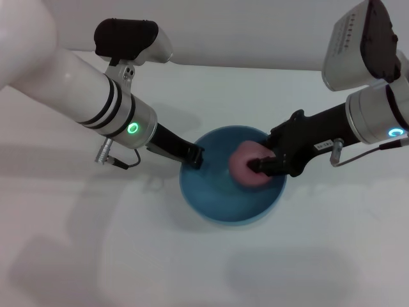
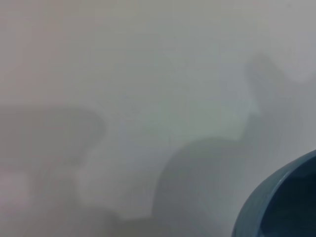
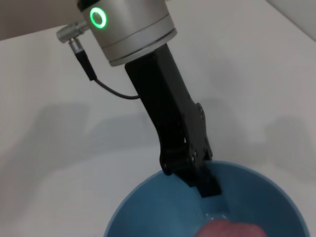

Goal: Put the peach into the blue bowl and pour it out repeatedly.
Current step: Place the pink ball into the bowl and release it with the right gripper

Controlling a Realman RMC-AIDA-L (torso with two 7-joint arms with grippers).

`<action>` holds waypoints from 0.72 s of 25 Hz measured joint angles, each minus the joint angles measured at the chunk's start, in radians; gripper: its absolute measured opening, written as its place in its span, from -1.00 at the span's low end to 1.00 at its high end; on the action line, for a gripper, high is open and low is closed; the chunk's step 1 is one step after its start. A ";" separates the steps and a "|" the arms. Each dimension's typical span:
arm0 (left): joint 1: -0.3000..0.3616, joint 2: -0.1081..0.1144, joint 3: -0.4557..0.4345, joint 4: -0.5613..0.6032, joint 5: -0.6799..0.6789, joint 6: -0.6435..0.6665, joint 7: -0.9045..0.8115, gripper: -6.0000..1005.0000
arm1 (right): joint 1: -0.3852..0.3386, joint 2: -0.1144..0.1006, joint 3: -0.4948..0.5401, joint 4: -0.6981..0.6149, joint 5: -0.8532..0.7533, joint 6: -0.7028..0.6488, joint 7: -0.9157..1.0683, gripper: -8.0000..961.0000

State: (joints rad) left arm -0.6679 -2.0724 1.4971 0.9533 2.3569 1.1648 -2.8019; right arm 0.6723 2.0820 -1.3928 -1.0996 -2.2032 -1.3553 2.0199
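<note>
The blue bowl (image 1: 217,199) sits on the white table in the middle of the head view. My left gripper (image 1: 194,157) is shut on its left rim, one finger inside the wall and one outside, as the right wrist view shows (image 3: 200,175). The pink peach (image 1: 241,169) is inside the bowl toward its right side, with my right gripper (image 1: 258,165) opening just above it. In the right wrist view only the top of the peach (image 3: 229,230) shows, low in the bowl (image 3: 148,217). The left wrist view catches just a piece of the bowl rim (image 2: 276,195).
A plain white table (image 1: 96,256) runs all around the bowl, with a white wall behind it. A grey cable (image 1: 121,161) loops from the left wrist close to the table surface.
</note>
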 joint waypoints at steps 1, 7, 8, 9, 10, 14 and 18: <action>0.000 0.000 0.000 0.000 0.000 -0.003 0.000 -0.99 | -0.001 0.000 0.003 -0.002 0.001 0.002 0.000 -0.67; 0.002 0.000 0.000 0.001 -0.004 -0.029 0.000 -0.99 | -0.006 0.001 0.037 -0.016 0.010 0.007 0.000 -0.14; 0.002 0.000 0.000 0.001 -0.006 -0.032 0.000 -0.99 | -0.006 0.001 0.046 -0.019 0.014 0.009 0.000 -0.13; 0.002 0.000 0.000 0.000 -0.010 -0.037 0.002 -0.99 | -0.008 0.000 0.055 -0.023 0.020 0.011 0.000 -0.11; 0.002 0.000 0.000 -0.001 -0.012 -0.039 0.004 -0.99 | -0.010 0.000 0.066 -0.027 0.027 0.012 0.000 -0.11; 0.001 0.000 0.000 -0.003 -0.024 -0.053 0.010 -0.99 | -0.013 0.000 0.079 -0.031 0.042 0.010 -0.005 -0.11; 0.000 0.000 0.000 0.001 -0.025 -0.056 0.010 -0.99 | -0.013 0.000 0.071 -0.030 0.043 0.013 -0.004 -0.10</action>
State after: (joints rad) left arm -0.6678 -2.0720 1.4975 0.9540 2.3322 1.1083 -2.7917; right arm 0.6595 2.0816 -1.3218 -1.1301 -2.1601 -1.3421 2.0160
